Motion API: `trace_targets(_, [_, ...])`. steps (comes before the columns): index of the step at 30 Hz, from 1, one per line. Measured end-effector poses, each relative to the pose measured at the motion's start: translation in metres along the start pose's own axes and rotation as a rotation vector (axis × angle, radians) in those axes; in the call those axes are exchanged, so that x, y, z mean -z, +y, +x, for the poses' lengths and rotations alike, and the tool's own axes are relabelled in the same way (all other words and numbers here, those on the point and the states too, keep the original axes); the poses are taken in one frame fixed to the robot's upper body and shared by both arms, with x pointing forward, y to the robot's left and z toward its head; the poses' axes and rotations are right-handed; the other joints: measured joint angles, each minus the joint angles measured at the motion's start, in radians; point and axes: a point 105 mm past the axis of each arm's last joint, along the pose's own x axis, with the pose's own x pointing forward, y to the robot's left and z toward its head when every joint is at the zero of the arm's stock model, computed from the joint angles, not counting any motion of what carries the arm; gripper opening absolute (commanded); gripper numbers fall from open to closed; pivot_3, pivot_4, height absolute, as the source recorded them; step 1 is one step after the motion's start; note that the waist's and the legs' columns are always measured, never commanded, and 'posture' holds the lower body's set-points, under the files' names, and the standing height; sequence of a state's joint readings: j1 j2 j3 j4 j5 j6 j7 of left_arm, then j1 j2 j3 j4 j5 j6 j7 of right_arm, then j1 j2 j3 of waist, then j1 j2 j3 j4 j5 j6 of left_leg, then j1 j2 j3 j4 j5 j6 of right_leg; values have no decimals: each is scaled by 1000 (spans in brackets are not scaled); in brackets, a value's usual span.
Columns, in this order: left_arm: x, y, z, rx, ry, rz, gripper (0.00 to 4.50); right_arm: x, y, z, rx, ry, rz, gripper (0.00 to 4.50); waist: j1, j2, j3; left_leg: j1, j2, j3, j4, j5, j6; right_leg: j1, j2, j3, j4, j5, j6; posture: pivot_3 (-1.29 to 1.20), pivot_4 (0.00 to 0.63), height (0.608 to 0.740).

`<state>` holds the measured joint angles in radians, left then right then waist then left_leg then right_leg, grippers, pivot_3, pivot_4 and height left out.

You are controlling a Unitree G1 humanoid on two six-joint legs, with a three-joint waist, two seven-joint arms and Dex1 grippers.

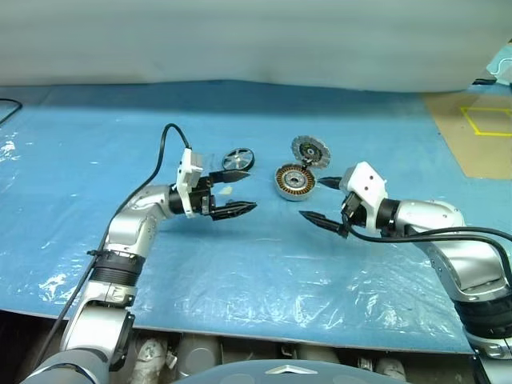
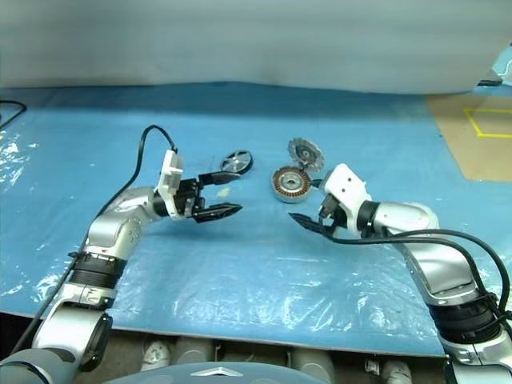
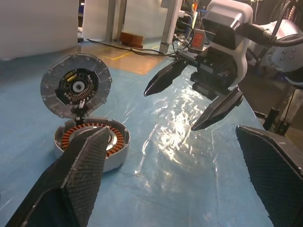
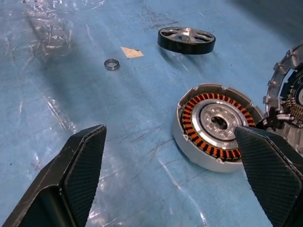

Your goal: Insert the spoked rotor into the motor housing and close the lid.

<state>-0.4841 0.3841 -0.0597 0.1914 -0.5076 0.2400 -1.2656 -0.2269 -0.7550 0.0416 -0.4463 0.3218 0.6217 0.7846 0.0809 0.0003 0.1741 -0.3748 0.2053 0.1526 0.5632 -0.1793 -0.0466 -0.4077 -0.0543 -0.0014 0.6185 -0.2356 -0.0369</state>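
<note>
Nearest, both arms are hovering over the blue sheet (image 1: 264,272) — the left gripper (image 1: 238,191) and the right gripper (image 1: 326,202) are facing each other, jaws spread wide and holding nothing. Between and just beyond them the motor housing (image 1: 294,182) is sitting with copper windings showing, its lid (image 1: 310,150) standing open behind it. Farther left, the spoked rotor (image 1: 238,158) is lying flat — a small ring (image 4: 111,64) is resting near it.

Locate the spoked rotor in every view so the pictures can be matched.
Left eye view: spoked rotor above the left gripper.
Right eye view: rotor again above that gripper.
Left wrist view: not in it.
Right wrist view: rotor lies beyond the motor housing.
Shared landmark: the housing with its lid standing open.
</note>
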Motion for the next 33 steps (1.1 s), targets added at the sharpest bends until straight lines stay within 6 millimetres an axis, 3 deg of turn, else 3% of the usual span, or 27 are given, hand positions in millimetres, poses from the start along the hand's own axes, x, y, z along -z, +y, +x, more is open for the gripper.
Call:
trace_targets(5, [0, 1, 0, -3, 4, 11, 4480, -1, -1, -3, -20, 19, -22, 4500, 1, 0, 0, 0, 0, 0, 2, 0, 0, 1, -1, 1, 0, 0, 0, 0, 150, 740])
trace_targets(10, [-5, 4, 3, -20, -22, 30, 4480, -17, -10, -2, -42, -7, -68, 4500, 0, 0, 0, 1, 0, 0, 3, 0, 0, 1, -1, 1, 2, 0, 0, 0, 150, 740])
trace_targets(16, [7, -8, -15, -62, 16, 11, 4480, -15, -4, 4, -86, -11, -51, 4500, -5, 0, 0, 0, 0, 0, 0, 0, 0, -1, 0, -1, 1, -1, -1, 0, 150, 740])
trace_targets(25, [-3, -1, -28, -135, 29, 55, 4480, -13, -2, 19, -107, -37, -21, 4500, -4, 0, 0, 1, 0, 0, 3, 0, 0, 1, -1, -1, 3, -1, -1, 0, 150, 740])
trace_targets(33, [-4, 9, -30, -160, 41, 92, 4480, 3, -4, 23, -59, -11, -4, 4500, -4, 0, 0, 0, 0, 0, 2, 0, 0, 0, -1, -1, 3, -1, -1, 0, 150, 740])
